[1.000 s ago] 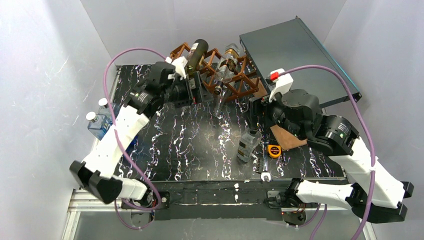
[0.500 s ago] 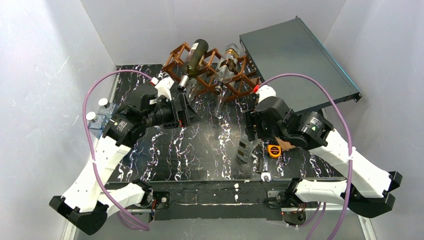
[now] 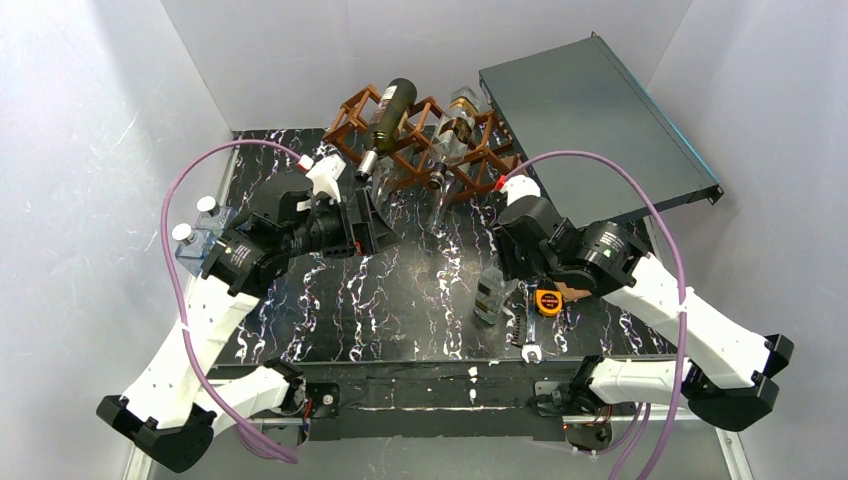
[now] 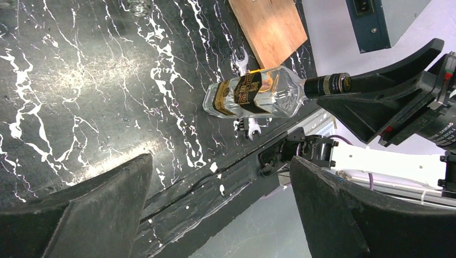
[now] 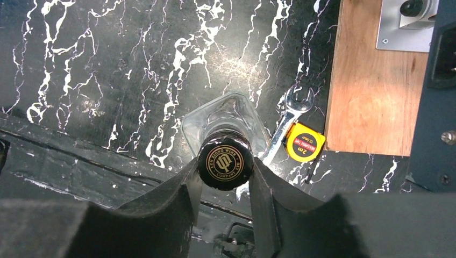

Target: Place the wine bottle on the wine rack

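While upright in the right gripper's (image 5: 225,166) pinch, one wine bottle (image 4: 253,97); two bottles (image 3: 385,112) on the wine rack (image 3: 481,167); left gripper (image 4: 220,164) spread

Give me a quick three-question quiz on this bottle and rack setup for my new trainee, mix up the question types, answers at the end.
1. True or false: the left claw is holding a bottle.
2. The right claw is shut on: A) the clear bottle's cap, B) its base, C) nothing.
3. Where does the dark green bottle lie?

Key: 1 false, it is open and empty. 2 A. 3 in the wine rack.
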`<control>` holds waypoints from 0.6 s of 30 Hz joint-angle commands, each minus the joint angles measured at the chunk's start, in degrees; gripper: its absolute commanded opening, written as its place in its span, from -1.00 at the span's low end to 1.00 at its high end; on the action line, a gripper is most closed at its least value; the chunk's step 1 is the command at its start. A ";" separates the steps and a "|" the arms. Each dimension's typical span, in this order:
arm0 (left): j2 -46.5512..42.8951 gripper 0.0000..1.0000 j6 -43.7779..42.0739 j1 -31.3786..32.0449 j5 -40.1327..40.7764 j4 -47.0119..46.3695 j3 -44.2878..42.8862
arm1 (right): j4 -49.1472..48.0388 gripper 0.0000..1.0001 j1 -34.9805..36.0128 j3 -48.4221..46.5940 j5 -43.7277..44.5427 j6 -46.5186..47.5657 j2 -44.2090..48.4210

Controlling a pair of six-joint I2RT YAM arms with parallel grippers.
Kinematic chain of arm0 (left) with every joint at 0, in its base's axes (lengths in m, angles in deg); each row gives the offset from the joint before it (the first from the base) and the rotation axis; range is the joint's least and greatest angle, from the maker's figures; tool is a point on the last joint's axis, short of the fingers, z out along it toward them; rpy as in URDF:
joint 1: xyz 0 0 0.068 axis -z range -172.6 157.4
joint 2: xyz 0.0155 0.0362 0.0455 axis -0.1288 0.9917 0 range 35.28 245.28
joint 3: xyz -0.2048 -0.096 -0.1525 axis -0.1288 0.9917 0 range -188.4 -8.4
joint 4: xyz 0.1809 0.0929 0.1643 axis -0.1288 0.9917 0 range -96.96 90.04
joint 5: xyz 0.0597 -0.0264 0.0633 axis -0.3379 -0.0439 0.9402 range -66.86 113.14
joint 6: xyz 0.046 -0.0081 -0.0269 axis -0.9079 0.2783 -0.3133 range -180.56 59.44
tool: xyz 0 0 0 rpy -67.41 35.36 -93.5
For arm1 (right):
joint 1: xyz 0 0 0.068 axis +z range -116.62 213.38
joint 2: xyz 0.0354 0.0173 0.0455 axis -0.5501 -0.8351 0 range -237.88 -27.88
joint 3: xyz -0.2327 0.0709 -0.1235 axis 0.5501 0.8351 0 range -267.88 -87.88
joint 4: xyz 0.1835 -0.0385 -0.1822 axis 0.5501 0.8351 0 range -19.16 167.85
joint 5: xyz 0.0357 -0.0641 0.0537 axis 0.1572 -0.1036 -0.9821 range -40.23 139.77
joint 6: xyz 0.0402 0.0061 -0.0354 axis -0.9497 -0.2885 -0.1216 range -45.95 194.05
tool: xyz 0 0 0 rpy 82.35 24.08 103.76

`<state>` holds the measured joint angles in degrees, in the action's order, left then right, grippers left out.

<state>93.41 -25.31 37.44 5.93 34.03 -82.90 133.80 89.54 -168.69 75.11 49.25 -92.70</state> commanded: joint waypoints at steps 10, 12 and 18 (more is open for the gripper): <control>-9.73 0.97 -1.07 -0.42 12.29 3.27 -0.61 | -3.67 -0.70 3.99 -6.36 2.29 4.54 -8.88; -11.84 0.97 -0.98 -0.42 15.45 3.99 -0.82 | -3.62 -0.75 5.51 -8.33 3.00 5.77 -11.65; -18.78 0.97 -0.79 -0.38 24.58 6.27 -1.42 | -5.10 -0.95 9.48 -14.37 5.17 9.93 -20.79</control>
<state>78.22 -25.84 37.44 22.23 37.68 -82.92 130.42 96.58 -178.88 79.87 56.36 -108.96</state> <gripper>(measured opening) 0.983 0.395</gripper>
